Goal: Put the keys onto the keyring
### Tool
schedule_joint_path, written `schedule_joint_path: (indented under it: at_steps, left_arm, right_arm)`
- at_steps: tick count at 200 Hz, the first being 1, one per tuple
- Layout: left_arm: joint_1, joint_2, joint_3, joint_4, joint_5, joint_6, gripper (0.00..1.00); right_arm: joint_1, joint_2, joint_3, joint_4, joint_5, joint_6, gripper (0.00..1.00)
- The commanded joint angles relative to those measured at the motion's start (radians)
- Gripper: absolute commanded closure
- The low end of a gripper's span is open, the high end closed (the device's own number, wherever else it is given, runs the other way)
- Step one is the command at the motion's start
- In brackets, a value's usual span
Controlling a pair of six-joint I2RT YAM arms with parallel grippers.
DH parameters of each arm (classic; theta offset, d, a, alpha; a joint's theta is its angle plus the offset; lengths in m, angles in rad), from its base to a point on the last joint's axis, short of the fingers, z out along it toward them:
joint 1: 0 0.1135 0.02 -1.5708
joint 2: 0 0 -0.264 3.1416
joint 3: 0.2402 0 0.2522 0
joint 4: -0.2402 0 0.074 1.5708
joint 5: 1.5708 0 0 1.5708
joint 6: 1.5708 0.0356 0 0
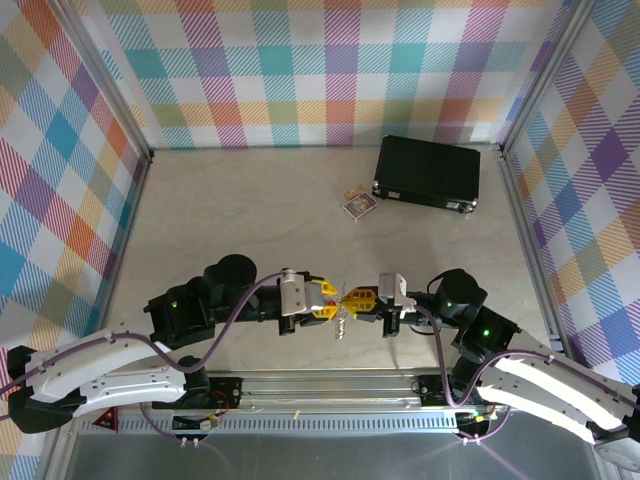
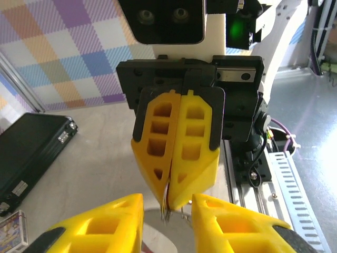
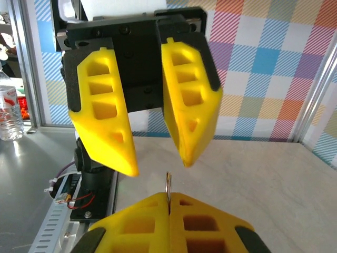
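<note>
The two grippers meet tip to tip over the near middle of the table. My right gripper (image 1: 357,298) (image 3: 169,199) is shut on the keyring (image 3: 168,182), a thin metal loop seen edge-on, poking out from between its yellow fingers. My left gripper (image 1: 331,298) (image 2: 167,221) stands open, its fingers (image 3: 113,142) on either side of the loop's free end without touching it. Small silvery bits (image 1: 343,322) dangle below the grippers. I cannot tell whether they are the keys or chain.
A black rectangular case (image 1: 428,172) lies at the back right, with a small printed card packet (image 1: 359,204) just left of it. Plaid walls close three sides. The metal rail (image 1: 330,385) with the arm bases runs along the near edge.
</note>
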Motion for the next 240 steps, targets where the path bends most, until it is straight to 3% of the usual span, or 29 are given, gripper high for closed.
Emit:
schedule_joint_path:
  at_steps: [1,47,125,240]
  left_arm:
    - [-0.007,-0.051,-0.041,0.082,-0.011,-0.033,0.7]
    - [-0.007,-0.054,-0.064,0.12,0.03,-0.054,0.75]
    - [-0.007,-0.046,-0.07,0.143,0.039,-0.056,0.81]
    - [0.0,-0.029,-0.096,0.184,0.048,-0.069,0.81]
  right_arm:
    - [0.0,-0.018,-0.011,0.082,-0.028,0.012,1.0]
    - [0.001,0.002,-0.038,0.205,-0.094,0.069,1.0]
    - [0.0,0.044,-0.033,0.252,-0.13,0.105,1.0]
    - [0.0,0.043,-0.049,0.301,-0.148,0.119,1.0]
